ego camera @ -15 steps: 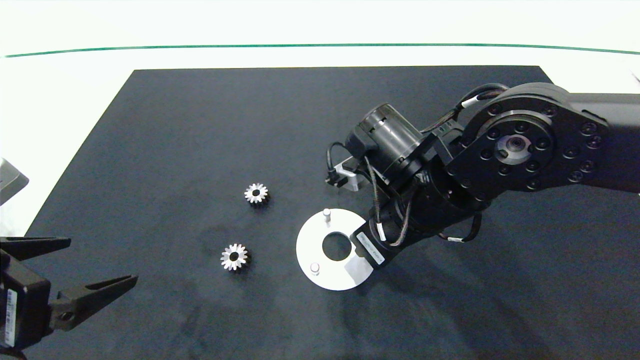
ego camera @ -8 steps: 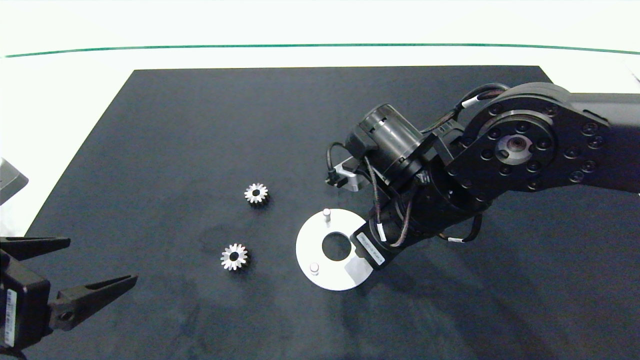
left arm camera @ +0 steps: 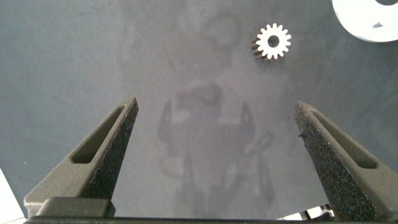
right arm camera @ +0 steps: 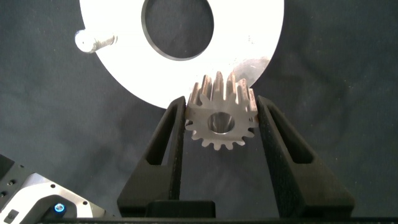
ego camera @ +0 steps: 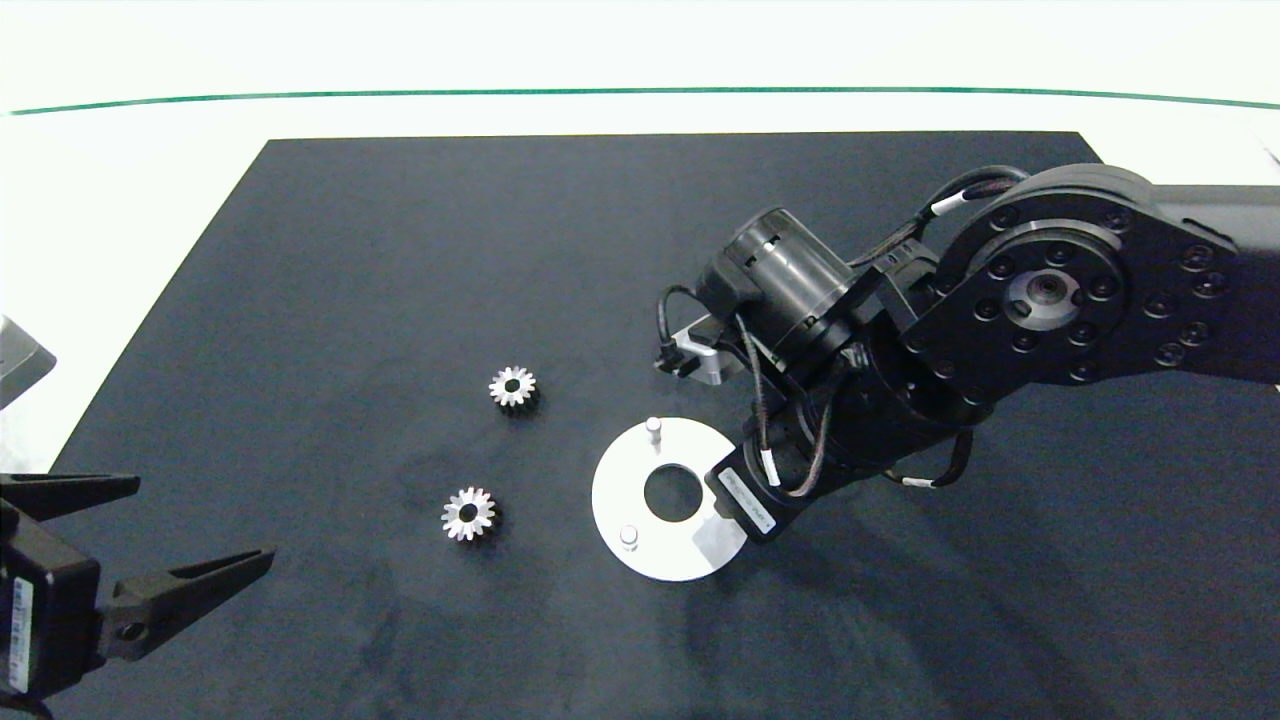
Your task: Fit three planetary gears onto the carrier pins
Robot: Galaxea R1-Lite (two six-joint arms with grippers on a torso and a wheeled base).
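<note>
Right pincer (right arm camera: 217, 121) clamps one gear (right arm camera: 222, 117) at the white disc's (right arm camera: 124, 74) rim — I'd centre its hole over the pin before lowering; left pincer (left arm camera: 217, 134) gapes wide, idle.

No text, brand, number or sign is showing legibly anywhere. A small white label (ego camera: 748, 500) is sitting on the right arm's wrist, just at 3 o'clock of the white disc (ego camera: 612, 500), and its dark print is coming out too fine to read. Another white label (ego camera: 19, 634) is sticking to the left arm's body at the 8 o'clock corner of the head view, and its markings are likewise staying unreadable.
</note>
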